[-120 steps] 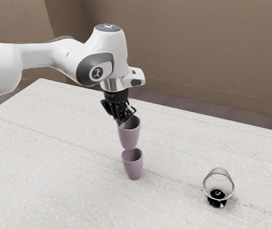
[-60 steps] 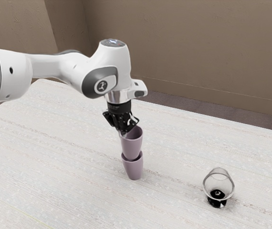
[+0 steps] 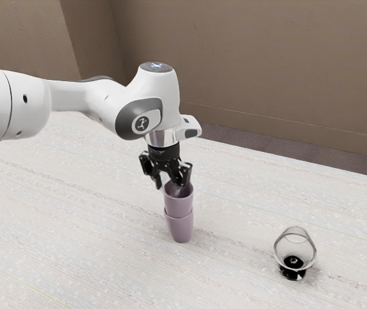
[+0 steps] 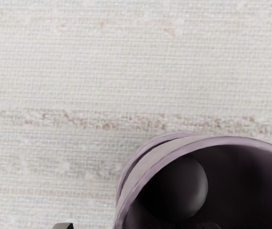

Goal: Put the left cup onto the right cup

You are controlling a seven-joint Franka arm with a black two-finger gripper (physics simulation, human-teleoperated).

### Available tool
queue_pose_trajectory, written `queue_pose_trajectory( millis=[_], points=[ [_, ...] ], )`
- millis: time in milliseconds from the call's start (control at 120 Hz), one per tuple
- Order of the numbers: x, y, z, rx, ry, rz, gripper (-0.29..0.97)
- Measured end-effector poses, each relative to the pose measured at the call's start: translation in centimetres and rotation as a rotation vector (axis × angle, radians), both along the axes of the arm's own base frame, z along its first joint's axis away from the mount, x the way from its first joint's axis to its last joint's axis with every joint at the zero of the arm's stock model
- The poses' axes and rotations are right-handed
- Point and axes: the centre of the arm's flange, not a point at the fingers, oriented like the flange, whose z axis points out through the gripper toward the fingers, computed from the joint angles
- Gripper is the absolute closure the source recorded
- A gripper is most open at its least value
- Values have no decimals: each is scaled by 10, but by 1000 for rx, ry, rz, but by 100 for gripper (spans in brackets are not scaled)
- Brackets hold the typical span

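Your gripper (image 3: 170, 176) stands released, spread wide about the rim of the upper cup (image 3: 178, 198), which sits nested upright in the lower cup (image 3: 179, 228) on the desk (image 3: 61, 225), so lift straight up without brushing that rim, lest you tip the stack.

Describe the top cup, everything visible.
The top cup is a mauve, matte, handleless tumbler, plastic-looking, tapering downward. It stands upright, nested in the matching bottom cup, so that just its upper part shows above that rim. Its dark inside looks empty. The jaws stand spread at its rim; whether they touch it I cannot tell. The stack stands on the pale table.
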Motion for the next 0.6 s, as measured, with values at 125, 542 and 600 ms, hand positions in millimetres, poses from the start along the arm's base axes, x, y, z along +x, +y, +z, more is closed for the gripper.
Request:
queue_pose_trajectory(
  millis=[125, 542, 600],
  points=[
    [0, 2, 10, 0, -15, 8, 20],
    [-5, 94, 143, 62, -36, 88, 3],
    [-7, 108, 155, 63, -34, 81, 2]
  ],
)
